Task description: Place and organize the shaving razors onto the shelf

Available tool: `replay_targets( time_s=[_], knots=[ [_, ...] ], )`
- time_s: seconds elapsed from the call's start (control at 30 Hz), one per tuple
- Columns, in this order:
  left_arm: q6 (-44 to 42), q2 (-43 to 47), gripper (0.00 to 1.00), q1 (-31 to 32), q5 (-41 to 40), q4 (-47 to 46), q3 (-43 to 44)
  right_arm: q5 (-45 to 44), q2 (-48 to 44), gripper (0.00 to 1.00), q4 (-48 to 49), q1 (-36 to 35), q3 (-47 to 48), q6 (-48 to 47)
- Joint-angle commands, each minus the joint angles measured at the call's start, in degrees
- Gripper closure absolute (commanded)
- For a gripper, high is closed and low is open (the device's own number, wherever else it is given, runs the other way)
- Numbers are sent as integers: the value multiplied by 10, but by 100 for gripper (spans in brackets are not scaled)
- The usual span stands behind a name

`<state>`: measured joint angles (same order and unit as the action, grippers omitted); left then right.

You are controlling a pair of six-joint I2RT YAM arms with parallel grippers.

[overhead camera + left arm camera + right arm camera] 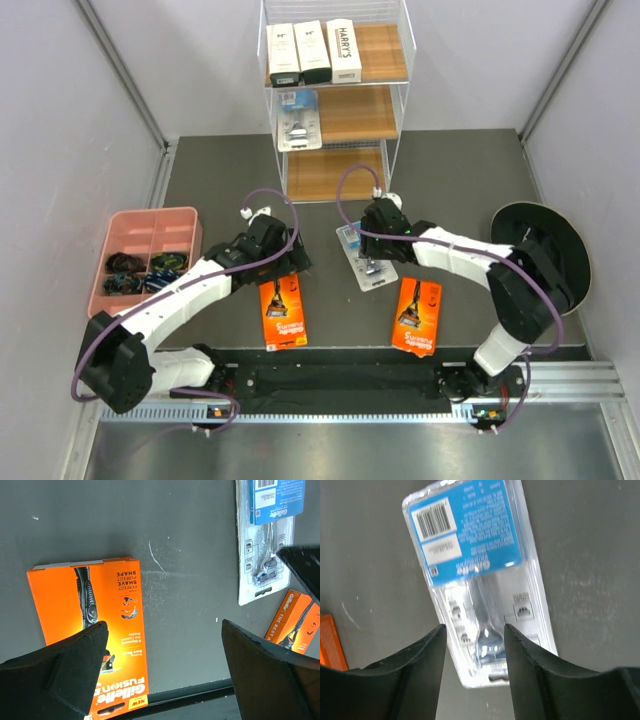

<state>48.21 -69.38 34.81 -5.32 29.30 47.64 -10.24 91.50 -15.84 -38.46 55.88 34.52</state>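
Three long white boxes (pixel 313 52) lie side by side on the top tier of the shelf (pixel 372 112). A blue-clear blister pack (pixel 298 118) rests on the middle tier. On the dark table lie a second blister pack (pixel 365 258) (pixel 475 555) and two orange cards (pixel 283 313) (pixel 417 316). My right gripper (pixel 370 245) (pixel 475 627) hangs just over the table pack. Its jaws are half narrowed either side of the razor bulge, with a gap showing. My left gripper (pixel 292 262) (pixel 164 625) is wide open and empty above the left orange card's (pixel 60 600) far end.
A pink compartment tray (pixel 150 212) with dark small items stands at the left. A black round bin (pixel 545 250) sits at the right behind the right arm. Grey walls close in both sides, and a black rail (pixel 340 380) runs along the near edge.
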Motion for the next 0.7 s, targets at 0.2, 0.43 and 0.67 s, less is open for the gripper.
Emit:
replay_targets(
  time_s=[0.2, 0.43, 0.67],
  knots=[
    [-11, 14, 1, 1, -13, 8, 22, 12, 107, 56, 5, 24, 92, -28],
    [-11, 14, 1, 1, -14, 10, 20, 15, 133, 72, -10, 23, 85, -22],
    [-7, 17, 1, 0, -13, 8, 17, 17, 125, 96, 1, 23, 72, -29]
  ],
)
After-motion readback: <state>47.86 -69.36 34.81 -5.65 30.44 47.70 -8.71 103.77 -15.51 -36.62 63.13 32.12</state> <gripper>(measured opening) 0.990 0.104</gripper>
